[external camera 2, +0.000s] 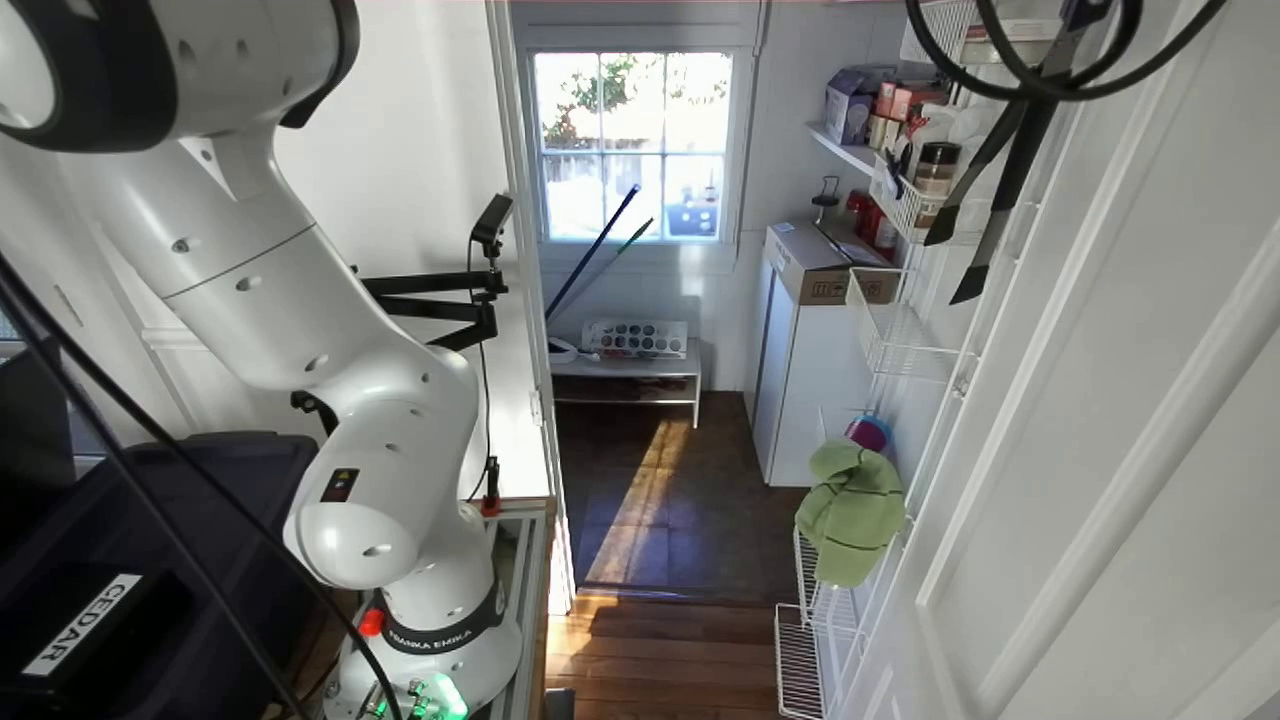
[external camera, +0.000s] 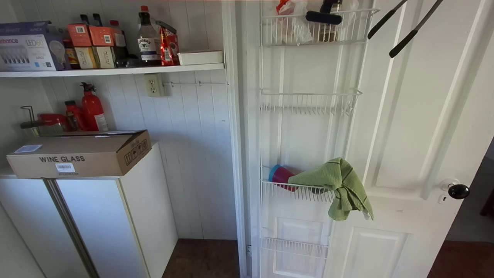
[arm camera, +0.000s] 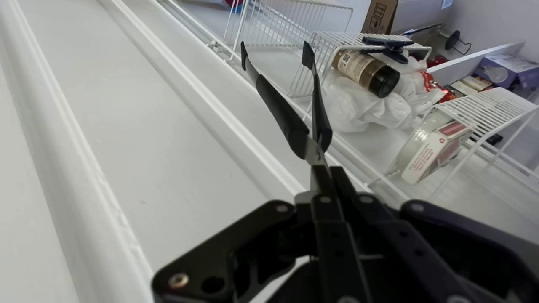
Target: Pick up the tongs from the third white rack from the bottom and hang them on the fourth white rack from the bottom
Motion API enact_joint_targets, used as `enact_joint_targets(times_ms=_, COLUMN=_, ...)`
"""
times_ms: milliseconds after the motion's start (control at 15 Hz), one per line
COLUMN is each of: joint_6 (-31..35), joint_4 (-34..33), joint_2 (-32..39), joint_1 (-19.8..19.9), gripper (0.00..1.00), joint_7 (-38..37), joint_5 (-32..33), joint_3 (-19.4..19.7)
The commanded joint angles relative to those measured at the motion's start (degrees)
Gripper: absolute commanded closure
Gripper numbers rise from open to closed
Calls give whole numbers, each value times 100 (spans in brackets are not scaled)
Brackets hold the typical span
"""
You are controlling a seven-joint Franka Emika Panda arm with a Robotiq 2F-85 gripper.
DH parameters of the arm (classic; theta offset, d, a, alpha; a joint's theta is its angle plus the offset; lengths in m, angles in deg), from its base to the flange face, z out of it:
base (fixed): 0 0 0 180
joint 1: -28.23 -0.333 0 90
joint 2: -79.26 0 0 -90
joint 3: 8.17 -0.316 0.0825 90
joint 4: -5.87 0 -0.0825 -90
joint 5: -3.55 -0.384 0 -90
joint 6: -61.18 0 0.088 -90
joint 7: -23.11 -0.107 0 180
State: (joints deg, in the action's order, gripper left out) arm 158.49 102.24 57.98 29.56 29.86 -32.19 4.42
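The tongs, thin with black-covered arms and bare metal near the jaws, stretch ahead of my gripper in the wrist view [arm camera: 281, 113]. My gripper [arm camera: 326, 172] is shut on their joined end. The two arms are spread, tips free. The tongs show at top right in both exterior views [external camera: 408, 38] [external camera 2: 1016, 185], in front of the door. The fourth white rack [external camera: 351, 29] [arm camera: 343, 38] is beside the tongs, holding a jar and a plastic bag. The third white rack [external camera: 308, 93] [external camera 2: 905, 340] is below it. Contact between tongs and rack is not clear.
A black clip-like thing [external camera: 324, 18] [arm camera: 389, 46] is at the fourth rack's front. A jar [arm camera: 364, 71] lies there. A higher rack [arm camera: 488, 109] holds a carton. A green towel [external camera: 343, 185] drapes over a lower rack. The door [arm camera: 126, 126] stands close. Black cables [external camera 2: 1060, 90] loop above.
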Motion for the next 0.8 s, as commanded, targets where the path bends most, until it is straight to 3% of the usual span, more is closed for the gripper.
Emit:
enact_joint_targets(times_ms=0, joint_6=-385, joint_4=-637, joint_2=199, joint_1=84, gripper=99, joint_7=-29, joint_5=1, joint_3=87)
enact_joint_targets(times_ms=733, joint_6=-660, joint_4=-1437, joint_2=585, joint_1=117, gripper=99, joint_7=-245, joint_5=-190, joint_3=207)
